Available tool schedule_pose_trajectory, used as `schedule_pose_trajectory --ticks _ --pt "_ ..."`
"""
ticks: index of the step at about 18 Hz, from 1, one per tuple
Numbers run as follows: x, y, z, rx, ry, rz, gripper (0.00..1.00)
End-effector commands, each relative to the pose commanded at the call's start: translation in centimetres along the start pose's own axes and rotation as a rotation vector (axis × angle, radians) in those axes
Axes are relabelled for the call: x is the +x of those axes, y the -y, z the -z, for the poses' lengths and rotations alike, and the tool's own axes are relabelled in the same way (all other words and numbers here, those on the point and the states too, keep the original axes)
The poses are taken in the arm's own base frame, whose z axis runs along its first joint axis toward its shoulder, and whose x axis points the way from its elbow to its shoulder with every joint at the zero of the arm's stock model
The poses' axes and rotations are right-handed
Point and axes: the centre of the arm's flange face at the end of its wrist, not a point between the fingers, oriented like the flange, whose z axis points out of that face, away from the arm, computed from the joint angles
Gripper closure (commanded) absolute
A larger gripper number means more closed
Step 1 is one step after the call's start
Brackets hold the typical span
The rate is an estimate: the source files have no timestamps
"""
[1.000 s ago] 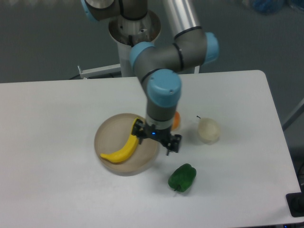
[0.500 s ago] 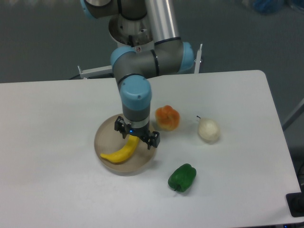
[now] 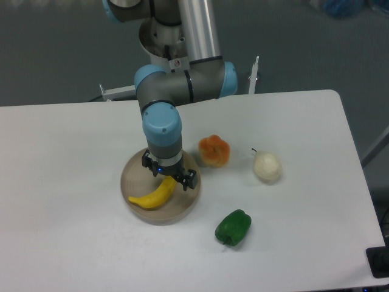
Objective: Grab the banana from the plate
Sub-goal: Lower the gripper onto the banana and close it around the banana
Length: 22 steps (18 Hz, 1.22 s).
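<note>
A bright yellow banana (image 3: 153, 194) lies curved on the round beige plate (image 3: 135, 174) near the middle of the white table. My gripper (image 3: 169, 173) hangs directly over the banana's upper right end, its two dark fingers standing on either side of that end. The jaws look spread, with the yellow fruit showing between them. The banana's tip under the gripper is hidden by the wrist.
An orange-brown bread roll sits just right of the plate. A pale pear (image 3: 267, 166) lies farther right. A green pepper (image 3: 233, 227) rests toward the front. The arm's base column (image 3: 172, 42) stands behind the table.
The gripper has moved left across the plate, from its right rim to over the banana's upper end, uncovering the bread roll. The banana has not moved.
</note>
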Motion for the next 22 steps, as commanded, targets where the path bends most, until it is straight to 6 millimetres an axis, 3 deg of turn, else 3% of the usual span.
schedule_pose_trajectory --ticks 4,5,7,9,22 --pt "0.5 0.2 -0.1 -0.002 -0.002 -0.005 0.00" --pt "0.7 0.3 0.0 -0.001 -0.001 -0.008 0.06" --pt "0.8 0.3 -0.1 -0.002 -0.002 -0.012 0.41" --pt "0.9 0.4 -0.2 -0.003 -0.003 -0.020 0.59" --pt "0.3 0.9 0.9 0.017 0.012 -0.023 0.62"
